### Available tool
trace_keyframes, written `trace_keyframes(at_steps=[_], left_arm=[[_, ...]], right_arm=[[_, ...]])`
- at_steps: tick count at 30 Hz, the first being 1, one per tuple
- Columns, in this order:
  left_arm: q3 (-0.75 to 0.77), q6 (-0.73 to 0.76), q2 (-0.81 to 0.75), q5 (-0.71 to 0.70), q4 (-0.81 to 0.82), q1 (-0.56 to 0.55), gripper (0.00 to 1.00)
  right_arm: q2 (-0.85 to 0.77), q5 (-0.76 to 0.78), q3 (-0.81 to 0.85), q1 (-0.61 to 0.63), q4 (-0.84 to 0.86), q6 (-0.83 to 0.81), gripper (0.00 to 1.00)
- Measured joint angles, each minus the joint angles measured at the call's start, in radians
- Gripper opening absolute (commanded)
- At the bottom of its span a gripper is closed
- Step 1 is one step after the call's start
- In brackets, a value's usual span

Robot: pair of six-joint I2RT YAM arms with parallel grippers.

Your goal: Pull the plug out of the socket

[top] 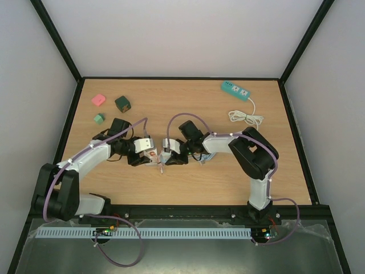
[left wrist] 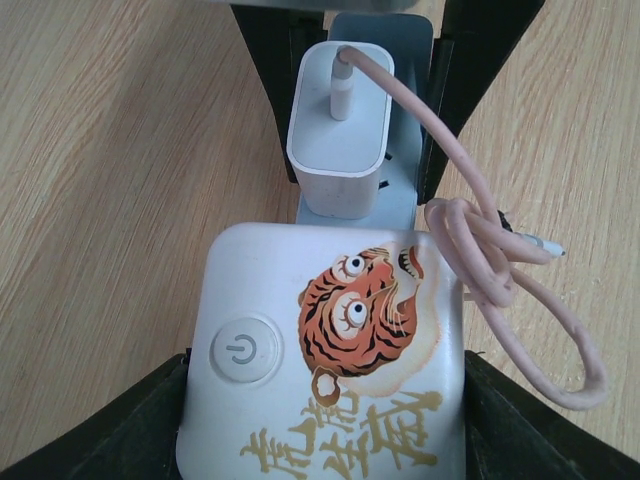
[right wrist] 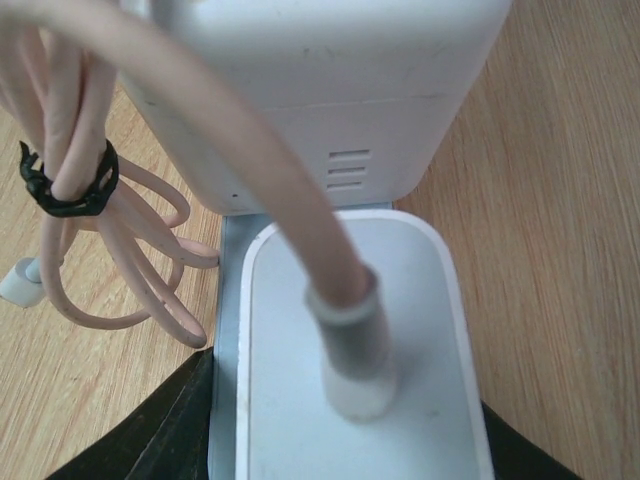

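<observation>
Jaws from above: my left gripper [top: 149, 156] and right gripper [top: 170, 156] meet nose to nose. Left wrist: my fingers [left wrist: 120, 440] clamp the socket [left wrist: 320, 350], plug [left wrist: 340, 150] just beyond its far end. Right wrist: fingers [right wrist: 150, 440] flank the plug, bite unclear; a loose pinch would slip off, or the bundled cable [right wrist: 250, 150] could drag the socket along

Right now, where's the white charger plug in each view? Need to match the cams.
Top external: white charger plug is small, mid-frame, just right of the tiger socket block.
Left wrist: upper centre, just beyond the block.
Right wrist: bottom centre, filling the foreground, with the block above it.
Shared landmark: the tiger socket block, beside the plug in all three views.
</observation>
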Motion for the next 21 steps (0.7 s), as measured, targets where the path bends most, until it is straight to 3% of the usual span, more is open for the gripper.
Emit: trace_keyframes(at_steps=[21], left_arm=[[-0.021, 0.015, -0.067, -0.042, -0.006, -0.002, 0.27]], right_arm=[[0.036, -0.027, 0.055, -0.001, -0.035, -0.023, 0.02]])
